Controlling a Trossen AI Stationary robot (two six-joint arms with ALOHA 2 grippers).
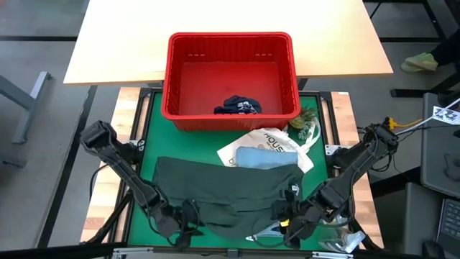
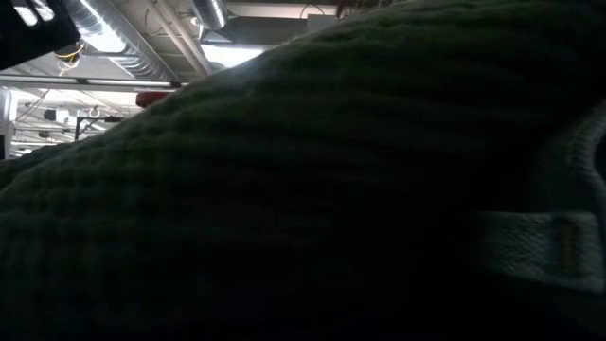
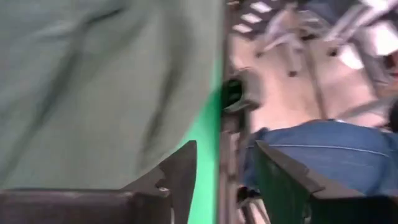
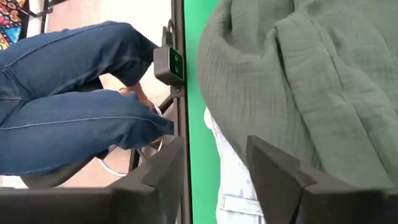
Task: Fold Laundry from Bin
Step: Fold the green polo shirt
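A dark olive-green garment [image 1: 230, 187] lies spread flat on the green mat [image 1: 154, 129], near the table's front edge. It also fills the low view [image 2: 331, 189]. My left gripper [image 1: 185, 221] stands open at its near left edge, with only mat between the fingers [image 3: 224, 168]. My right gripper [image 1: 286, 221] stands open at its near right edge [image 4: 214, 162], the garment [image 4: 298, 74] beside it. The red bin [image 1: 230, 39] stands at the far side with navy shorts [image 1: 237, 106] on its floor. A light blue shirt [image 1: 262, 158] lies on a white tote bag [image 1: 277, 138].
A pale fabric piece [image 4: 233, 180] shows from under the olive garment's near right edge. A small green leafy thing [image 1: 303, 124] lies right of the bin. A person's legs in blue jeans [image 4: 68, 112] are just beyond the table's near edge. A wooden tabletop [image 1: 215, 18] lies behind the bin.
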